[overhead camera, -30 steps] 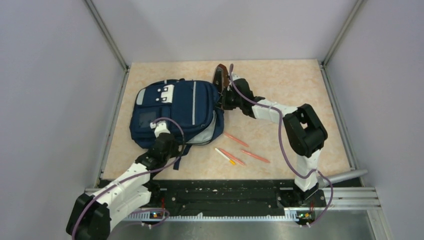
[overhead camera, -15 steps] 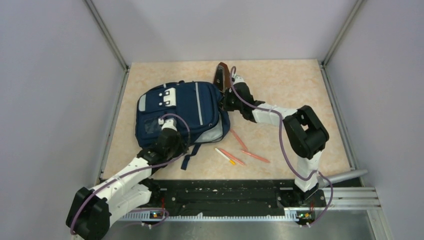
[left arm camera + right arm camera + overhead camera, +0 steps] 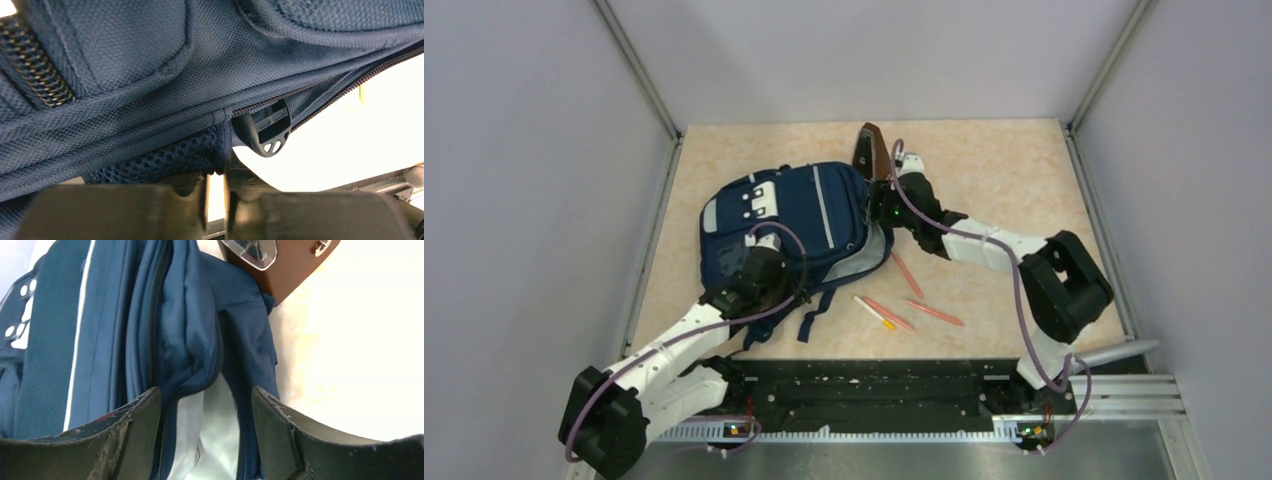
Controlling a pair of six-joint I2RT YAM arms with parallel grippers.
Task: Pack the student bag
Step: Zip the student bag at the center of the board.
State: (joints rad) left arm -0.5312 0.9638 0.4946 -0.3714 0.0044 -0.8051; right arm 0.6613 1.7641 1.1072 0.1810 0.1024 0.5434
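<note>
The student bag (image 3: pixel 799 215), navy with thin pale stripes, lies flat at the table's middle left, its open mouth with pale grey lining (image 3: pixel 864 262) facing right. In the top view my left gripper (image 3: pixel 769 265) sits at the bag's near edge. The left wrist view shows the left gripper (image 3: pixel 216 174) almost closed, a fold of the bag's dark mesh (image 3: pixel 165 157) pinched at its tips. My right gripper (image 3: pixel 205 390) stands open astride the bag's zip edge (image 3: pixel 165 315), with pale lining (image 3: pixel 210 440) between its fingers. It holds nothing.
A brown case (image 3: pixel 871 150) stands against the bag's far right corner. Several orange pencils (image 3: pixel 934 312) and a white and yellow pen (image 3: pixel 874 312) lie on the table right of the bag. A black strap buckle (image 3: pixel 267 130) hangs under the bag. Grey walls enclose the table.
The bag has turned a little and slid slightly to the right. My right gripper has let go of the bag's edge and opened. My left arm moved right with the bag.
</note>
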